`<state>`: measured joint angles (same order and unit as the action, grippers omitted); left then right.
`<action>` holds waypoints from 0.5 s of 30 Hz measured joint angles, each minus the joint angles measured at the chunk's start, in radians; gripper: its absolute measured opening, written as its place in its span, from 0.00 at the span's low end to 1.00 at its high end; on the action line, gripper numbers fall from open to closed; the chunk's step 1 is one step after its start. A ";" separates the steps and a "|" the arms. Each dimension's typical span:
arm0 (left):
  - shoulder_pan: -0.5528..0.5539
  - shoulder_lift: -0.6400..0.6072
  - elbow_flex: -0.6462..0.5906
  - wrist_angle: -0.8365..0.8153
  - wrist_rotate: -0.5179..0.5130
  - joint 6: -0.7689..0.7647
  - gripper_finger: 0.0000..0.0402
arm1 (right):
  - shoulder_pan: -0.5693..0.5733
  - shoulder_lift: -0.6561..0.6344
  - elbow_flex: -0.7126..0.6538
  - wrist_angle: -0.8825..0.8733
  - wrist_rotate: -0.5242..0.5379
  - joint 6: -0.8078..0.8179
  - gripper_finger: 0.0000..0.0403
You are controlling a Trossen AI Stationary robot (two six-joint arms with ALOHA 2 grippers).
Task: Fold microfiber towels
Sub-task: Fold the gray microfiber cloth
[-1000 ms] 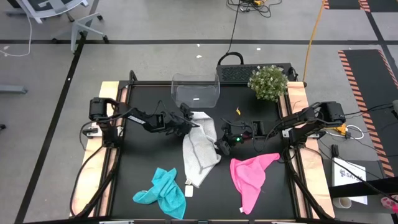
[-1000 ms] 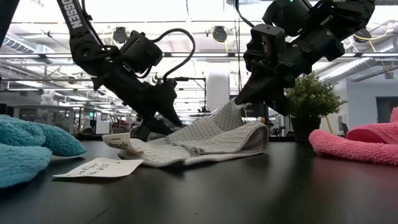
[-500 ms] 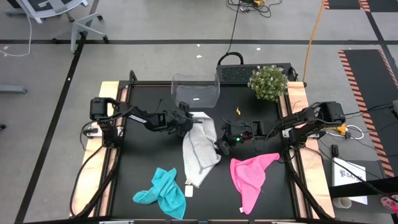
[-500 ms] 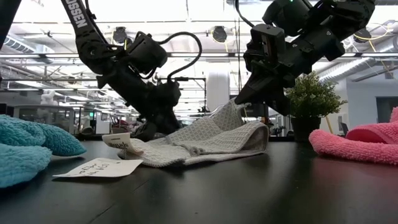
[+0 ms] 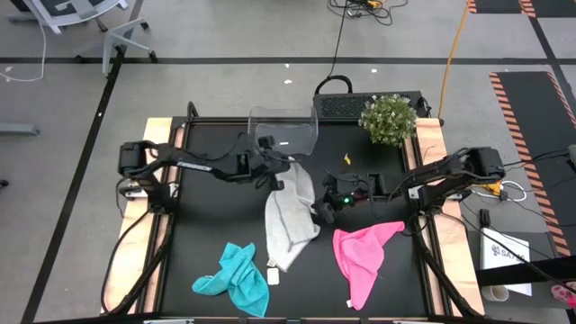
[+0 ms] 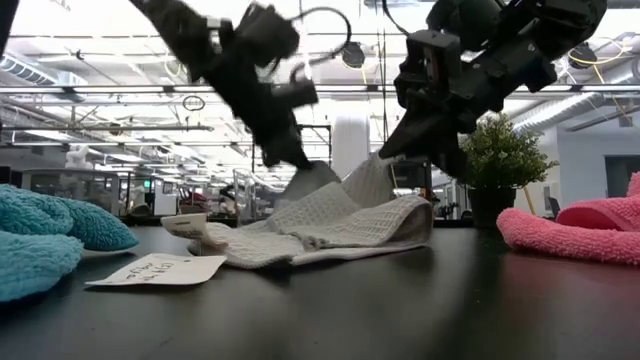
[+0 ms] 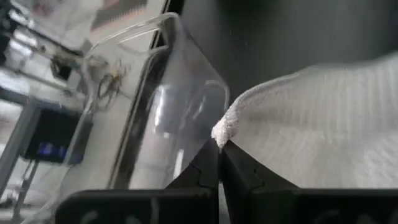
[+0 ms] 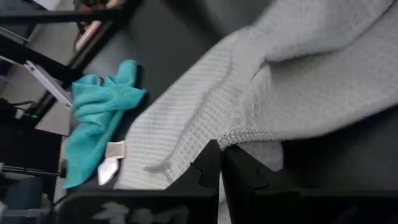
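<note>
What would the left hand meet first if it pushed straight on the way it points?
Probably the clear plastic bin: the left hand, shut on the grey-white towel corner, points toward its wall; depth is unclear.

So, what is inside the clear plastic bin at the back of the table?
Through the walls of the clear plastic bin, only a pale label or reflection and the dark table show. No towel lies inside it. The grey-white towel lies in front of the bin, outside.

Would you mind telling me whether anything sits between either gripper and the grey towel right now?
Nothing visible does. The left gripper is shut on a corner of the grey towel, beside the clear bin, and the right gripper is shut on the towel's opposite edge.
</note>
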<state>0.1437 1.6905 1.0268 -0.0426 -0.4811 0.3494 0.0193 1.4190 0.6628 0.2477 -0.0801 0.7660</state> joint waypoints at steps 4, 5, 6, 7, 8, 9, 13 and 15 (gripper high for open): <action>-0.040 -0.116 0.119 -0.221 -0.092 -0.125 0.01 | -0.002 -0.124 0.000 -0.041 0.002 -0.019 0.00; -0.049 -0.147 0.145 -0.260 -0.106 -0.158 0.01 | -0.005 -0.166 0.001 -0.058 0.002 -0.028 0.00; -0.058 -0.180 0.166 -0.307 -0.119 -0.192 0.01 | -0.007 -0.207 0.000 -0.067 0.003 -0.039 0.00; -0.063 -0.213 0.185 -0.349 -0.124 -0.232 0.01 | -0.013 -0.246 0.000 -0.060 0.007 -0.052 0.00; -0.070 -0.245 0.201 -0.381 -0.124 -0.274 0.01 | -0.020 -0.291 0.001 -0.059 0.011 -0.071 0.00; -0.076 -0.276 0.213 -0.397 -0.125 -0.315 0.01 | -0.023 -0.338 0.000 -0.067 0.020 -0.094 0.00; -0.111 -0.397 0.220 -0.447 -0.174 -0.438 0.01 | -0.056 -0.515 0.006 -0.065 0.030 -0.228 0.00; -0.136 -0.446 0.220 -0.483 -0.203 -0.499 0.01 | -0.079 -0.590 0.021 -0.076 0.046 -0.299 0.00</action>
<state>0.0078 1.2447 1.2470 -0.5258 -0.6845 -0.1499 -0.0599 0.8290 0.6841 0.1715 -0.0342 0.4674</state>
